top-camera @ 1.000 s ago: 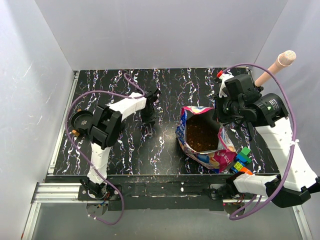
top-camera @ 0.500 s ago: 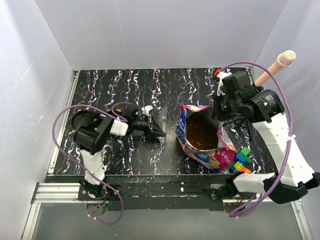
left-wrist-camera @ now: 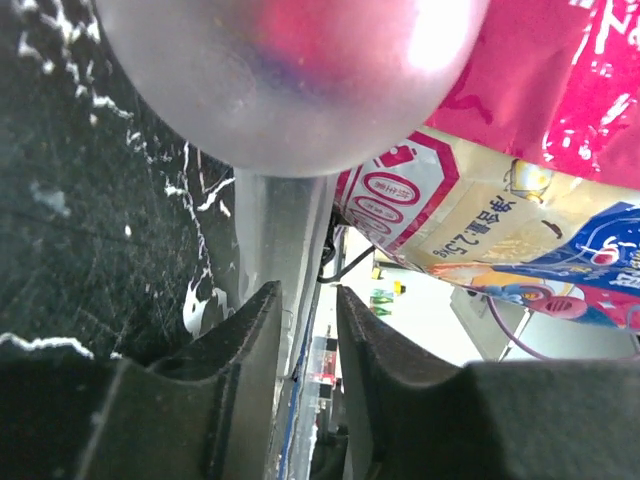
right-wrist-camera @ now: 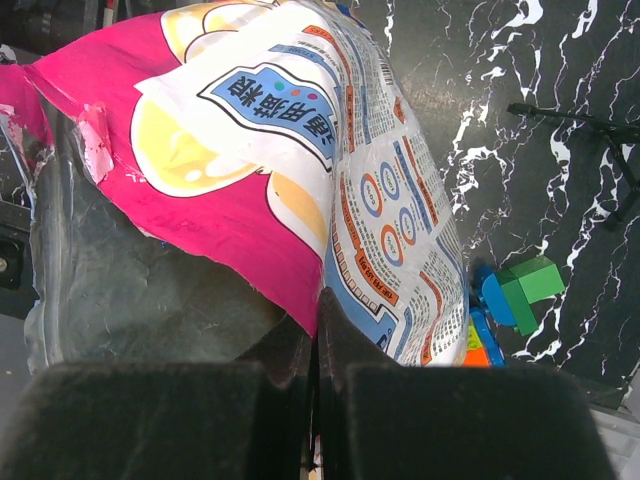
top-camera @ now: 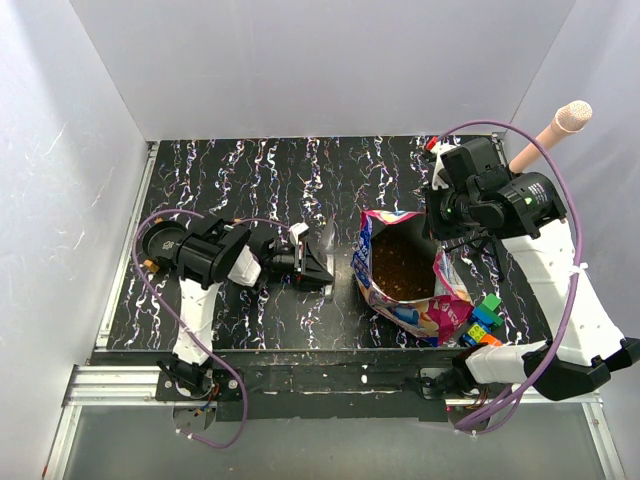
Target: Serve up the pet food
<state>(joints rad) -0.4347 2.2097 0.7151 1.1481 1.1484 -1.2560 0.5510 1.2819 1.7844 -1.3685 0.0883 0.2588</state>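
Kibble [top-camera: 400,268] is seen as a brown mass inside the open bag [top-camera: 432,312], right of centre in the top view. The bag's upper right edge is pinched between the closed fingers of the right gripper [right-wrist-camera: 315,335]; compared with half a second ago, this gripper and the bag are almost not moved.

The change is found on the left side. The left arm's elbow is shifted to the right, and the left gripper [left-wrist-camera: 308,295] is brought a little lower and nearer to the bag's left side, without touching it. One second ago it was higher in the frame and turned away from the bag.

In the left wrist view its fingers are partly open at the grey handle of a clear scoop [left-wrist-camera: 290,80], whose round bowl is at the top, just beside the bag's printed wall.

Blocks [top-camera: 484,322] are lying at the bag's lower right on the table [top-camera: 220,170].
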